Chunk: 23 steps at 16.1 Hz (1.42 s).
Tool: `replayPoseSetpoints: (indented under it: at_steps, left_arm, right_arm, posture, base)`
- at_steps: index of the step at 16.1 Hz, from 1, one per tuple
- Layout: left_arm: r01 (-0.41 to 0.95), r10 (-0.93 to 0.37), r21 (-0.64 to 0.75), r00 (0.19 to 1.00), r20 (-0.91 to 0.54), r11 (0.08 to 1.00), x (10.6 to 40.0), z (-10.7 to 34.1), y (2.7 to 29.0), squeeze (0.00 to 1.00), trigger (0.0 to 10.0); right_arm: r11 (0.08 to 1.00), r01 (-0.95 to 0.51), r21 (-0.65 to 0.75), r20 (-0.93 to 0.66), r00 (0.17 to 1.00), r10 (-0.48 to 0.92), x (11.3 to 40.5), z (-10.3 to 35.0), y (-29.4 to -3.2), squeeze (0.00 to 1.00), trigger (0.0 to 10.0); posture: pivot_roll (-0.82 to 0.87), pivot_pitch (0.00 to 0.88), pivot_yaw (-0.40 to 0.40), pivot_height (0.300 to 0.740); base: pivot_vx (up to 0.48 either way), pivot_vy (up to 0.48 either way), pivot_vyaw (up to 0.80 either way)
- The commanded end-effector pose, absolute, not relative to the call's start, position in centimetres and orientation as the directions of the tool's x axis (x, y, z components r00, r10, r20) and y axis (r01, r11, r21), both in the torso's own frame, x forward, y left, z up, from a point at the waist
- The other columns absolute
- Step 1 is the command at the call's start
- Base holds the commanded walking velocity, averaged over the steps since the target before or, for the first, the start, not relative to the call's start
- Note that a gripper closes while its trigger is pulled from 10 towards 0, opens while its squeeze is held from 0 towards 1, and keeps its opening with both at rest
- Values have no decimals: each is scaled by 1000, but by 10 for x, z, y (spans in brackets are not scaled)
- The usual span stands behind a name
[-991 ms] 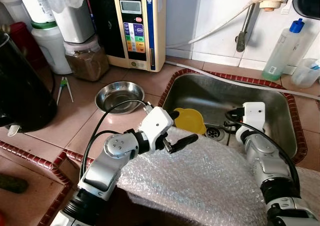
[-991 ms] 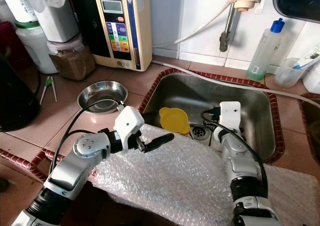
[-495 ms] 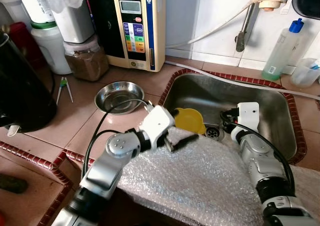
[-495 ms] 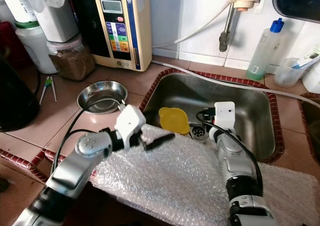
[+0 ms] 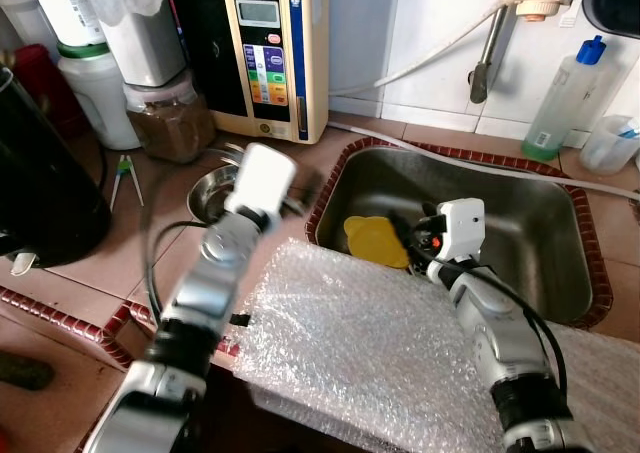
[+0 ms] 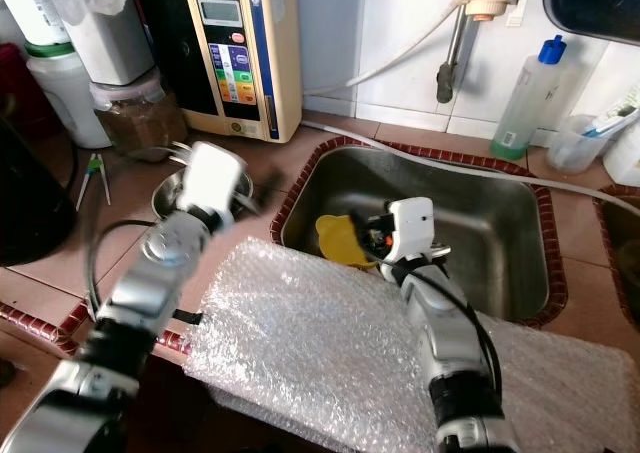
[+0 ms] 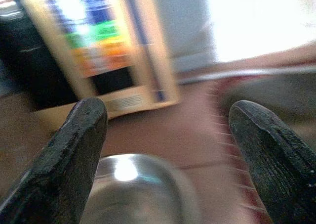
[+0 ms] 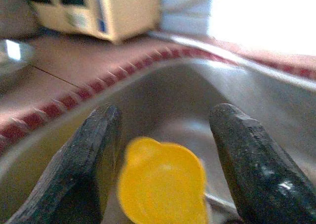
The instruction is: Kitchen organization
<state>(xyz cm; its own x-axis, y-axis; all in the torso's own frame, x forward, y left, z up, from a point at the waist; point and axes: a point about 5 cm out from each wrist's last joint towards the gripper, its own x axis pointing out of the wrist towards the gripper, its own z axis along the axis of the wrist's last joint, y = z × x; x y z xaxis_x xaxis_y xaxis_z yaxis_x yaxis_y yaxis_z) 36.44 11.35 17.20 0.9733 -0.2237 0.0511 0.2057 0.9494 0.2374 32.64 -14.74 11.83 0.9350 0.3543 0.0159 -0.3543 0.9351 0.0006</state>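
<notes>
Nearest, over the front edge of the bench (image 5: 90,263): a sheet of bubble wrap (image 5: 370,353), draped flat and not gripped by either arm.

Just beyond, down in the steel sink (image 5: 540,208): the right pincer (image 8: 160,135), fingers spread wide and empty, aimed at the yellow lid (image 5: 375,241) lying on the sink floor near the left wall. Close to it, not yet around it, not yet touching as far as can be judged.

To the left, above the steel bowl (image 5: 208,195) on the tiles: the left pincer (image 7: 168,135), also spread open, holding nothing, blurred in both eye views.

Farther back against the wall: a water ionizer (image 5: 268,53), a jar of brown powder (image 5: 170,123), white containers (image 5: 95,83), a clear bottle with blue cap (image 5: 568,98).

Judged early in the tidying: lid in the sink, bowl on the tiles, nothing lifted. Left to do, most likely: closing on the lid, lifting it out, finding a place for lid and bowl.
</notes>
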Motion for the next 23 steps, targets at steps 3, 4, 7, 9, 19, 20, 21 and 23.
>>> replayPoseSetpoints:
  at_steps: [3,4,7,9,19,20,21,23]
  left_arm:
    - [-12,5,203,999,38,979,375,172,138,1000,10000]
    - [-124,125,197,992,4,973,378,167,149,1000,10000]
    - [-231,239,84,965,-111,969,380,154,161,1000,10000]
    - [-269,272,41,950,-152,962,380,150,163,1000,10000]
    - [-390,342,-82,876,-340,917,383,139,175,0,10000]
    - [-391,343,-82,876,-340,917,383,139,175,0,10000]
    - [-395,347,-81,874,-341,915,383,139,176,0,10000]
    - [-409,364,-72,869,-334,910,383,139,179,0,10000]
  right_arm:
    - [912,-409,5,28,912,409,321,125,-136,1000,10000]
    - [907,-420,6,22,907,420,319,125,-134,1000,10000]
    - [886,-464,3,19,886,464,312,125,-125,1000,10000]
    - [878,-480,3,17,877,479,311,125,-123,1000,10000]
    - [727,-683,66,220,721,657,290,163,-102,0,10000]
    - [721,-685,104,249,719,648,291,169,-102,0,10000]
    - [707,-695,131,267,711,650,290,174,-101,0,10000]
    - [667,-727,162,298,680,669,288,182,-97,0,10000]
  posture:
    - [-83,45,81,740]
    - [-79,45,81,740]
    - [-75,45,81,740]
    - [-75,46,81,740]
    - [-68,60,78,740]
    - [-68,60,78,740]
    - [-68,61,79,740]
    - [-68,61,78,740]
  base:
    - [0,0,0]
    - [0,0,0]
    - [0,0,0]
    - [0,0,0]
    - [0,0,0]
    - [0,0,0]
    - [0,0,0]
    - [0,0,0]
